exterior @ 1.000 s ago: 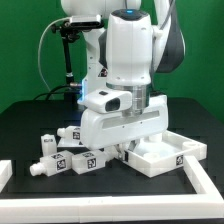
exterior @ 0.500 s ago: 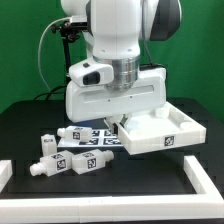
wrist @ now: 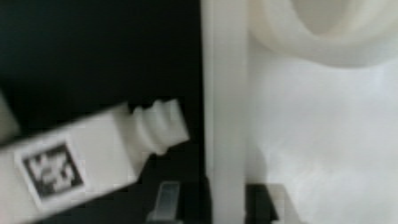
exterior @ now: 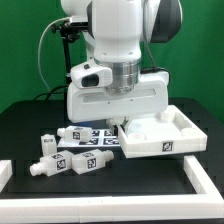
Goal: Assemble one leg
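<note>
Over the last second the fingers (wrist: pixel 169 200), seemingly pinching the panel (exterior: pixel 150 143) wall, have lifted it off the tabletop (exterior: pixel 130 187). The leg (wrist: pixel 80 165) lies loose just beside them, so fitting hasn't started.

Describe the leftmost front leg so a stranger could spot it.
On the black table, look to the exterior view's left of the big white panel, where small tagged posts lie. The leg is the frontmost and leftmost one, its narrow stub pointing away from the others.
</note>
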`<state>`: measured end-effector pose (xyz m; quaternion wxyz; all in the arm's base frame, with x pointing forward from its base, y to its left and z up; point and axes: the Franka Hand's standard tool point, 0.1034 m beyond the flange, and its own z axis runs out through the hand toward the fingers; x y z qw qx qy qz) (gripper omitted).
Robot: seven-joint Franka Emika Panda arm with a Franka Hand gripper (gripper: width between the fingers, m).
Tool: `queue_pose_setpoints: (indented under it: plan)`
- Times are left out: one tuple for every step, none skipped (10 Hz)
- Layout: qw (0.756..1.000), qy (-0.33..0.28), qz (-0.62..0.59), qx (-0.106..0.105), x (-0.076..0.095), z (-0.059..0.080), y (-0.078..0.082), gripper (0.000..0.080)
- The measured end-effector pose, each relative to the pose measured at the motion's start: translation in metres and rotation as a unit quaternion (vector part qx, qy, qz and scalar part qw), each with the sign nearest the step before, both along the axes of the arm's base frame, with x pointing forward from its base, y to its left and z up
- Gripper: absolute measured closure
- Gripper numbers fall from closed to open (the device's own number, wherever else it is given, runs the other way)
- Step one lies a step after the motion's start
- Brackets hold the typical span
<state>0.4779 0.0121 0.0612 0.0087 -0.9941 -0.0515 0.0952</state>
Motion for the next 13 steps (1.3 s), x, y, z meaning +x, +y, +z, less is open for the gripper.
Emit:
queue_pose_setpoints:
  plan:
    - [0.999,0.025,-0.039,-0.005,0.007,0.0,-0.002,0.0753]
    - [0.996,0.036,-0.083,-0.003,0.012,0.002,-0.001,0.0753]
    - [0.995,0.033,-0.092,0.001,0.015,0.004,-0.001,0.0753]
    - [0.996,0.035,-0.088,0.0,0.013,0.002,0.0,0.0752]
    - [0.995,0.036,-0.088,0.0,0.012,0.001,0.0,0.0752]
    - [0.995,0.036,-0.088,0.0,0.012,0.0,0.0,0.0752]
    - [0.995,0.039,-0.093,-0.001,0.01,-0.002,-0.002,0.0752]
    - [0.993,0.049,-0.11,-0.007,0.008,-0.009,-0.013,0.0752]
    - [0.992,0.059,-0.114,-0.008,0.014,-0.012,-0.024,0.0752]
    - [0.991,0.056,-0.118,-0.009,0.027,-0.013,-0.031,0.0752]
    - [0.991,0.051,-0.119,-0.01,0.036,-0.013,-0.034,0.0752]
    - [0.991,0.049,-0.121,-0.009,0.042,-0.01,-0.034,0.0752]
    - [0.992,0.045,-0.119,-0.01,0.044,-0.01,-0.033,0.0752]
